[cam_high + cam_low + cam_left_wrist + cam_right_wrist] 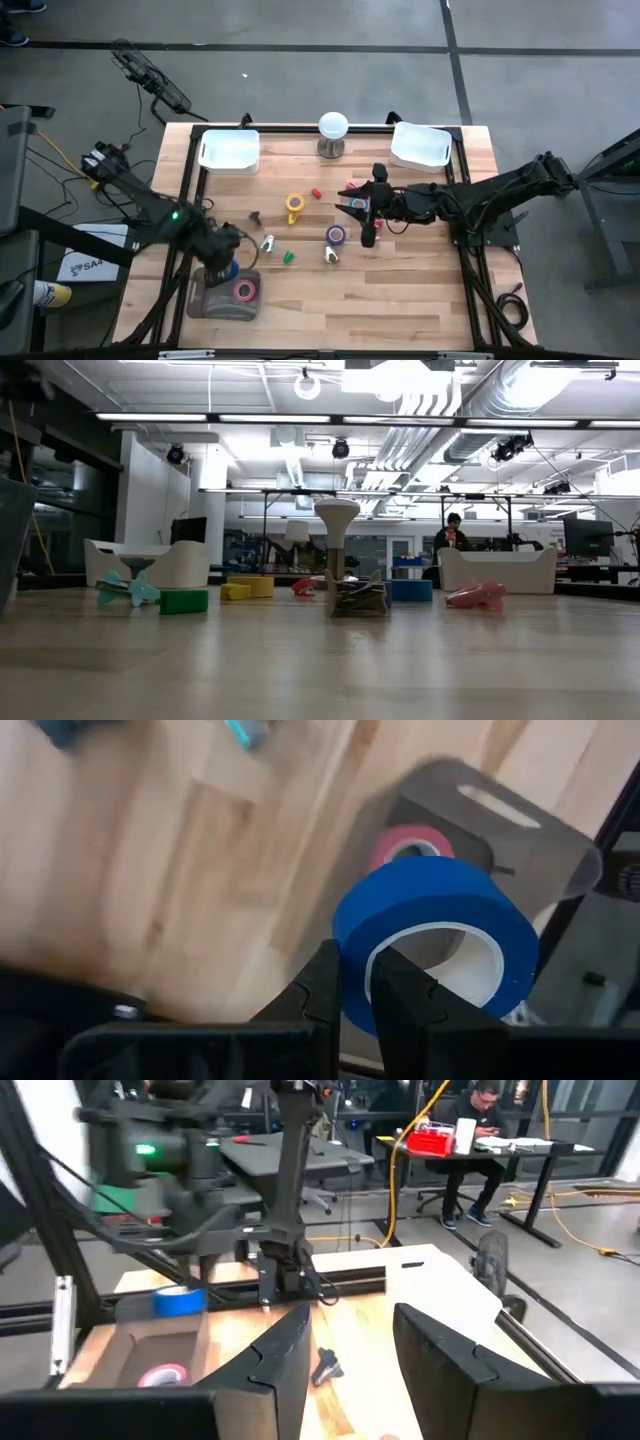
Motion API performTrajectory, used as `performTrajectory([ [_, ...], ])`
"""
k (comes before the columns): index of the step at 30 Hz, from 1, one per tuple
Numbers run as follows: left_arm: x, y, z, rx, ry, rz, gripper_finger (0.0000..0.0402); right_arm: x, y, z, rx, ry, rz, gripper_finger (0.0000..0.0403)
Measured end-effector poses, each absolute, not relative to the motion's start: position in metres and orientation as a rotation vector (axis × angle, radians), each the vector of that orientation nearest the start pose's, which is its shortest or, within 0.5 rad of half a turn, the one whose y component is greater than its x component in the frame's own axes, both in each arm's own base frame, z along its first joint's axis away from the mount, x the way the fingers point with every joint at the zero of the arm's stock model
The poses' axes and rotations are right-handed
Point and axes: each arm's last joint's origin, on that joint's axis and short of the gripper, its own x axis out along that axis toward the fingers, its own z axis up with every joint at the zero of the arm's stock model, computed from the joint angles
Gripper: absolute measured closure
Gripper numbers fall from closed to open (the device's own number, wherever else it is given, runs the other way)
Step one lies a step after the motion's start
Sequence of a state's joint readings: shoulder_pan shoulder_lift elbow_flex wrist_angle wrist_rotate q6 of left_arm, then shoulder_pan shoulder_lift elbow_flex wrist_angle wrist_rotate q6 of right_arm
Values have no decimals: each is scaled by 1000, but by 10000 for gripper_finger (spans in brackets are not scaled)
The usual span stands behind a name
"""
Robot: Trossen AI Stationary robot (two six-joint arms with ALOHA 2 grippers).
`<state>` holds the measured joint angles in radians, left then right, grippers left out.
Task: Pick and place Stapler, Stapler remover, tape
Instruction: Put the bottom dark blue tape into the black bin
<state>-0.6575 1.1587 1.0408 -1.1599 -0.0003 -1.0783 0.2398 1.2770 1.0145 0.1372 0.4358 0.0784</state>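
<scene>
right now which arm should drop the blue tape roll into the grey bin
Left. Its hand is shut on the blue tape roll, above the grey bin holding a pink roll. The right hand sits mid-table, open.

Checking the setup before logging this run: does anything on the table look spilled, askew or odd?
Nothing stands out. The left hand holds a blue tape roll over the grey tray, where a pink roll already lies. Other items are scattered loosely on the table, none spilled or damaged.
</scene>
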Motion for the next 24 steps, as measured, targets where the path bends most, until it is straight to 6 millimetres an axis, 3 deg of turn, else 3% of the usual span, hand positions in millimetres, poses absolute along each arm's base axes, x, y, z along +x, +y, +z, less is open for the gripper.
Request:
performTrajectory([
  [10,136,-153,249,-692,1305,244,371,286,44,339,39,111,-244,268],
  [24,142,-179,204,-474,1504,304,371,287,33,336,36,136,-255,268],
])
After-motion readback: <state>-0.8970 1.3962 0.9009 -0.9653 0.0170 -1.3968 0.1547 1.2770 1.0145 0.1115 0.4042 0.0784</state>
